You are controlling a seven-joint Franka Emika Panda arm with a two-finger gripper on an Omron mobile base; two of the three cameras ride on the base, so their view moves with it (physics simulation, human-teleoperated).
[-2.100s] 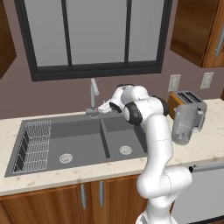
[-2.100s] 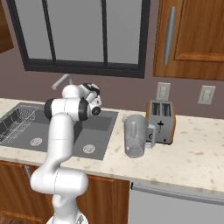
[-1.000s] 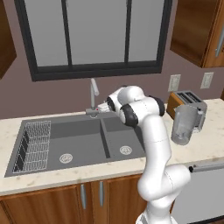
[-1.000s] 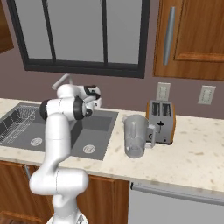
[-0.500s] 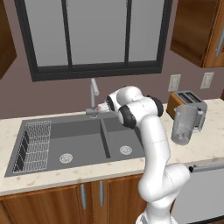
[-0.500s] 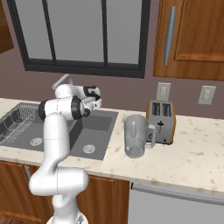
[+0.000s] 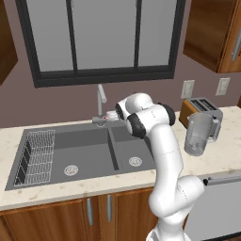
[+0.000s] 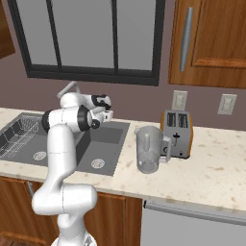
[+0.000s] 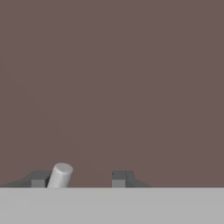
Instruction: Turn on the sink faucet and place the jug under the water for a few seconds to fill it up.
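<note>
The sink faucet (image 7: 100,96) stands behind the dark double sink (image 7: 89,155), its bent spout (image 8: 67,87) rising past my arm. My gripper (image 7: 106,116) hovers at the faucet's base, level with the side lever. In the hand view the gripper (image 9: 80,179) is open, and the grey lever tip (image 9: 60,175) sits between the fingertips, close beside the left one. The translucent jug (image 7: 196,134) stands upright on the counter right of the sink, in front of the toaster, far from my hand; the right base view has the jug (image 8: 147,146) too. Water is out of view.
A brown-sided toaster (image 8: 177,127) stands behind the jug against the wall. A wire rack (image 7: 36,155) lies in the left basin. The brown wall and a dark-framed window (image 7: 103,42) rise close behind the faucet. A dishwasher front (image 8: 192,226) is under the right counter.
My hand has crept a little closer to the faucet's base and lever. The jug, toaster and base have stayed put.
</note>
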